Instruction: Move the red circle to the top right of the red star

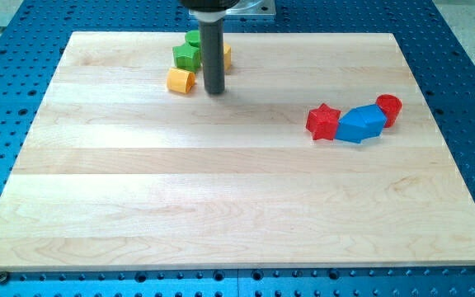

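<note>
Camera view
Desk (221,214): pale wood board on blue perforated base.
My tip (214,91): at view's top, just right of yellow block (180,81), beside green blocks (188,53); well apart from red pieces.
Claw: none fitted, bare rod only; no released or clenched state to tell.
Red circle (389,109): view's right, touching blue block (360,124)'s right end.
Red star (323,122): touching blue block's left end.
Step advice: probably approach circle from its right side, nudge up and left, clear of blue block.

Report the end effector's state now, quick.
No jaws: my tip holds nothing, resting beside the yellow block and green star, far from the red circle.
</note>
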Available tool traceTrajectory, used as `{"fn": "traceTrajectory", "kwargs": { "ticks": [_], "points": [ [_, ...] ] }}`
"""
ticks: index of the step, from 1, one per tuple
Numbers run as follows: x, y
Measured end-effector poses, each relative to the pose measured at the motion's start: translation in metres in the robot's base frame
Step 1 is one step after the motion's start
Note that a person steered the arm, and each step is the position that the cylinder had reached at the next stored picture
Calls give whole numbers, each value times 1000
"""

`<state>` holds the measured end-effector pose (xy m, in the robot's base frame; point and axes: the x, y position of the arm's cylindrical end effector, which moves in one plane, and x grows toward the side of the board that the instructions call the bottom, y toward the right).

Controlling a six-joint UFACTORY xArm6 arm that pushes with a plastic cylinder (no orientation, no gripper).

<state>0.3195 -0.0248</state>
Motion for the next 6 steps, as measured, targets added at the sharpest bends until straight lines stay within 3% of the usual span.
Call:
{"fn": "traceTrajectory", "kwargs": {
  "ticks": [1,2,3,4,5,6],
  "points": [
    [-10,14],
    [23,133],
    [20,280],
    [36,368],
    [64,325],
    [64,231]
  ]
}}
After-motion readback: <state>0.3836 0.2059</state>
